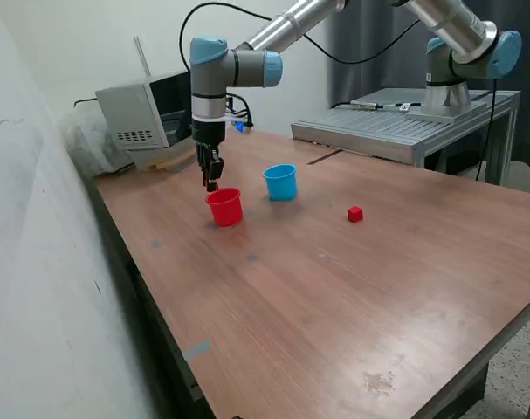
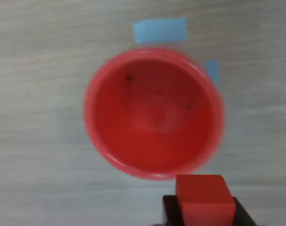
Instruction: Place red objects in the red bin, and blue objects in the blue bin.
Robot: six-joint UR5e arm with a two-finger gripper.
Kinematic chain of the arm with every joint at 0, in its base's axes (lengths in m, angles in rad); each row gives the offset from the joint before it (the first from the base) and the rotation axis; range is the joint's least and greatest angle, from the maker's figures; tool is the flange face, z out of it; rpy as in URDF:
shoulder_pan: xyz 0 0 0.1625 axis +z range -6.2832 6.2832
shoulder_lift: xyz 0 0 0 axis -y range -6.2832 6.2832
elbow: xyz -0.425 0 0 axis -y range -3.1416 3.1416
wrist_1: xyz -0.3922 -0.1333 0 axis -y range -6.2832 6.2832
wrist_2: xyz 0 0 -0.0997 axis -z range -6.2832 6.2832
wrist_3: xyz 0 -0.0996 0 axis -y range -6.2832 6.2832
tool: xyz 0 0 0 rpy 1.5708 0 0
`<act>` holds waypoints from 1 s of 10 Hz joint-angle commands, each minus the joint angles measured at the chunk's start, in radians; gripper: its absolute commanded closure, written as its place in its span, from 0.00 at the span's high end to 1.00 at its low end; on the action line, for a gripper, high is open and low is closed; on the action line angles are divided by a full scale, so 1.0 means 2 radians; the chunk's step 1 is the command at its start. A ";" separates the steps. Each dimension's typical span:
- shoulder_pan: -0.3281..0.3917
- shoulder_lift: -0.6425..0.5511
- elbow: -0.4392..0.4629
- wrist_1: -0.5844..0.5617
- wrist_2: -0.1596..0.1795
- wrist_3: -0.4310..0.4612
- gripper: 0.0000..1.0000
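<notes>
A small solid red cube (image 2: pixel 201 195) sits clamped between the dark fingers (image 2: pixel 170 209) of the gripper (image 1: pixel 212 182), which hangs just above the rim of the small round red plastic cup (image 1: pixel 225 208). In the wrist view the cup's tapered inside (image 2: pixel 154 115) shows no cube in it, and two light blue tape patches (image 2: pixel 160 30) lie on the surface just beside the cup. The small light blue plastic cup (image 1: pixel 281 182) stands near the red cup, toward the exterior view's right. A second small red cube (image 1: pixel 355 214) rests on the brown wooden surface (image 1: pixel 334 297), farther from the red cup on that same side, past the blue cup.
</notes>
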 commanded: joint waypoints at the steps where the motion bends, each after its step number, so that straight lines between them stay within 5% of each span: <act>1: -0.014 0.000 0.006 0.009 0.000 -0.002 0.00; 8: -0.026 -0.001 0.016 0.011 -0.002 -0.008 0.00; 9: -0.026 -0.001 0.016 0.013 -0.002 -0.012 1.00; 10: -0.026 -0.001 0.018 0.022 -0.002 -0.018 1.00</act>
